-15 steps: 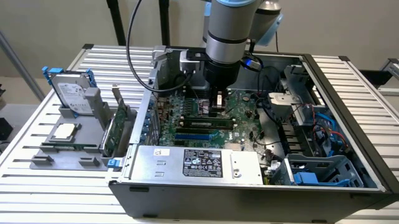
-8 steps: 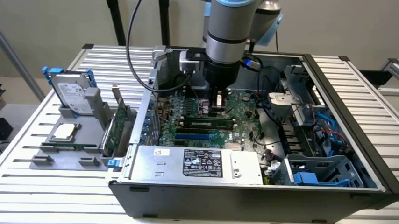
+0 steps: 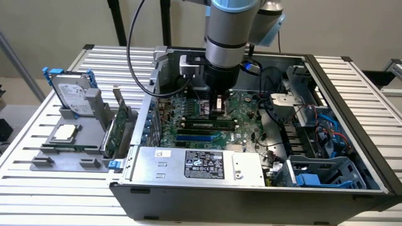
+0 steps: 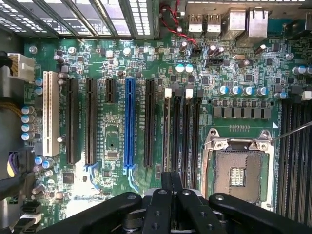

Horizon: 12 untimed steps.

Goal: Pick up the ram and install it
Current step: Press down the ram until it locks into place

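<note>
A long thin green stick with dark chips, the ram [image 3: 209, 125], stands on edge in a black slot of the motherboard [image 3: 242, 134] inside the open computer case. My gripper [image 3: 218, 113] hangs straight down just behind the ram, its tips close above the board. In the wrist view my gripper [image 4: 170, 176] has its two dark fingers [image 4: 166, 181] pressed together with nothing green between them. They point at the near end of the black memory slots [image 4: 183, 131] beside the CPU socket [image 4: 239, 168].
Outside the case, on the exterior view's left, a grey holder [image 3: 66, 157] carries a hard drive in a blue frame [image 3: 70, 94], a CPU chip [image 3: 66, 133] and a green expansion card [image 3: 116, 129]. A power supply [image 3: 195, 165], cables and a drive cage [image 3: 323, 172] crowd the case.
</note>
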Each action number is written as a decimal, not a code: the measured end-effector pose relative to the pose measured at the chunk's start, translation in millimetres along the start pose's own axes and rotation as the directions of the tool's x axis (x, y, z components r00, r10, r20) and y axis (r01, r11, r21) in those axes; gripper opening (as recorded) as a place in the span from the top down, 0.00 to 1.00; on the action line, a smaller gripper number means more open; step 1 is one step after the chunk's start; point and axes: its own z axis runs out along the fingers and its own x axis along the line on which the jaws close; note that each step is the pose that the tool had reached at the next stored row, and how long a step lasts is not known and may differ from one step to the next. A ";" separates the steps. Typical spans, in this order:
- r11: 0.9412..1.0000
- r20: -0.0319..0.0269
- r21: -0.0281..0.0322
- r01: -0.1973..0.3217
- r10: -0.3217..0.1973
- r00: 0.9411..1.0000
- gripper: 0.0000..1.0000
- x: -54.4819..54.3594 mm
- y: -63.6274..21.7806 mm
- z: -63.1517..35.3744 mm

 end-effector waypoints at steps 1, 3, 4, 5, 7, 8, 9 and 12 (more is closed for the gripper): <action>1.000 0.000 0.000 0.000 0.000 1.000 1.00 0.0 0.1 1.1; 1.000 0.000 0.001 0.000 0.000 1.000 1.00 0.0 0.2 3.4; 1.000 0.000 0.001 0.000 0.000 1.000 1.00 0.0 0.3 4.6; 1.000 0.000 0.001 0.000 0.000 1.000 1.00 -0.1 0.5 6.0; 1.000 -0.001 0.001 0.000 0.000 1.000 1.00 0.0 0.7 8.8; 1.000 -0.002 0.001 0.000 0.000 1.000 1.00 0.1 0.8 10.3; 1.000 -0.002 0.002 0.000 0.000 1.000 1.00 0.1 0.9 12.2; 1.000 -0.002 0.003 0.000 0.000 1.000 1.00 0.0 1.1 15.4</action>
